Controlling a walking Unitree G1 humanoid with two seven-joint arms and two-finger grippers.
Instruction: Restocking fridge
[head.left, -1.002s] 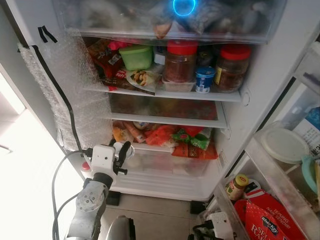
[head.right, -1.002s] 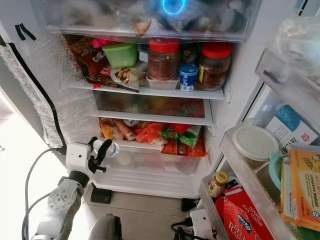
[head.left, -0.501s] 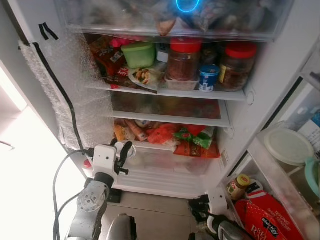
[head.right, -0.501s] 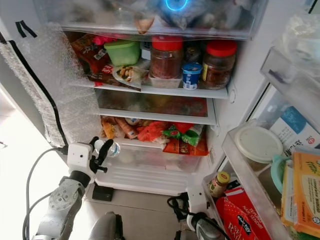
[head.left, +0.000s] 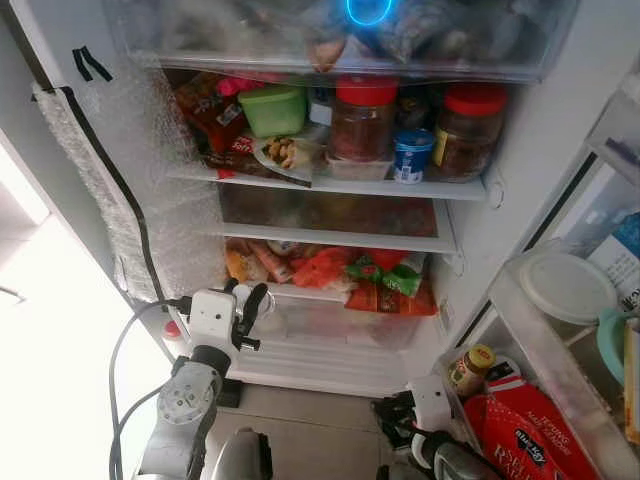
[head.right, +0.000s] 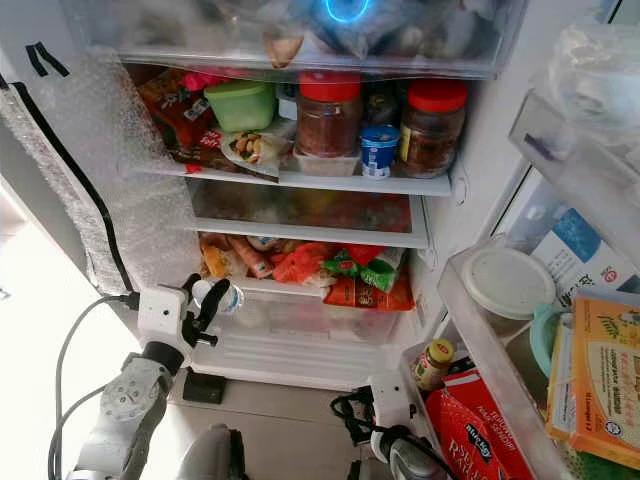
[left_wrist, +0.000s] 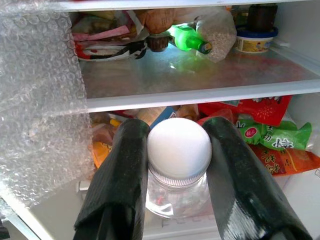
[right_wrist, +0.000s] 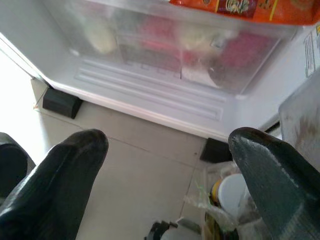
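From the head camera, the left gripper (head.left: 243, 300) held a small clear bottle (head.left: 242, 296) at the lower shelf's (head.left: 300, 293) crowded left front edge. Its wrist view showed fingers (left_wrist: 120, 170) clamping below the white cap (left_wrist: 179, 145); it looked likely to slip. The right gripper (right_wrist: 165, 170) hung spread wide over the floor (right_wrist: 150, 170).

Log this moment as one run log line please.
left gripper: shut on white-capped bottle, at fridge's lower shelf | right gripper: open, empty, low near floor | fridge door: open

Clear plastic bottle (left_wrist: 178, 192), matt white ribbed cap (left_wrist: 179, 148); bubble wrap (left_wrist: 37, 95).
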